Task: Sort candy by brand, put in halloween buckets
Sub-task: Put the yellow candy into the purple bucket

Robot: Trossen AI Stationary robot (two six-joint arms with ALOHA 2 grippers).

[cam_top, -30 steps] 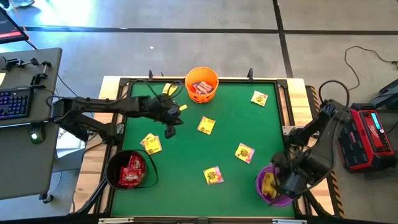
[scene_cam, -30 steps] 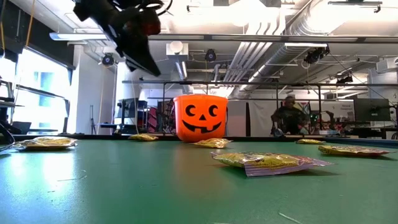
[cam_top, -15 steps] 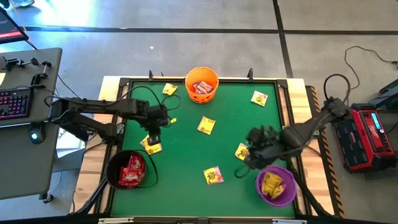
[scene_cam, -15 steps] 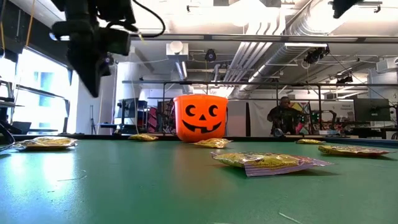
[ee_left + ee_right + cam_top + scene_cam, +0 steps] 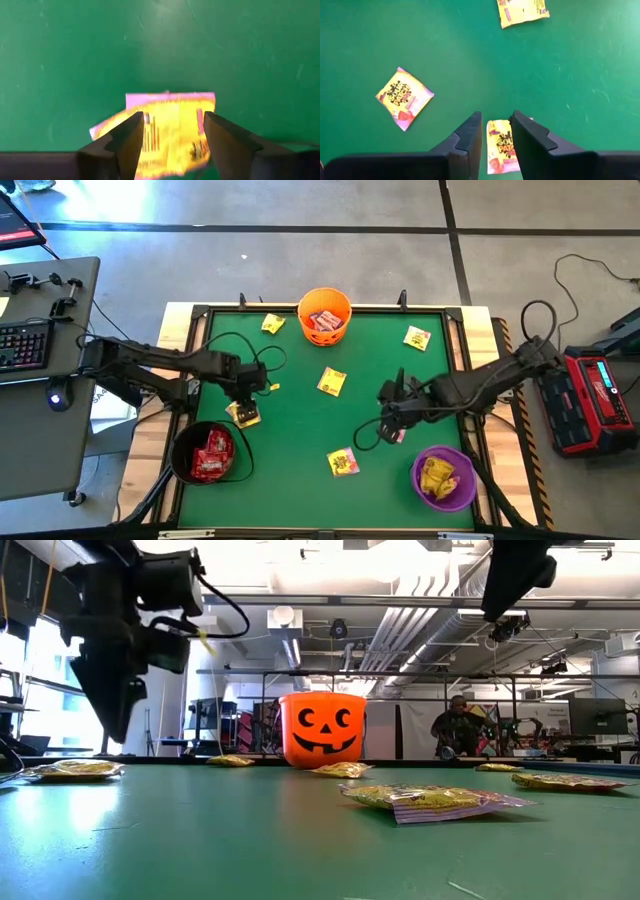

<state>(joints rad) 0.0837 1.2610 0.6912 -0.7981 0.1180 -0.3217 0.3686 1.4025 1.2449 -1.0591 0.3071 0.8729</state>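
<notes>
My left gripper (image 5: 244,397) is open and points down over a yellow candy packet (image 5: 167,131) lying flat at the table's left; its fingers stand on either side above the packet, clear of it in the low view (image 5: 110,730). My right gripper (image 5: 388,418) is nearly closed, high above the table (image 5: 508,600), over another yellow packet (image 5: 501,145) right of the middle. The orange bucket (image 5: 324,315) stands at the far edge, the black bucket (image 5: 208,452) with red candy at near left, the purple bucket (image 5: 443,477) with yellow candy at near right.
More yellow packets lie flat on the green mat: at the far left (image 5: 272,323), the far right (image 5: 417,337), the middle (image 5: 332,381) and near the front (image 5: 343,461). A black frame (image 5: 190,380) rims the table. A person shows far back in the room (image 5: 462,728).
My left gripper has gone from beside the orange bucket toward the table's near left and down, stopping over the left yellow packet. My right gripper has left the purple bucket and swung toward the table's middle, over the yellow packet there. No packet has moved.
</notes>
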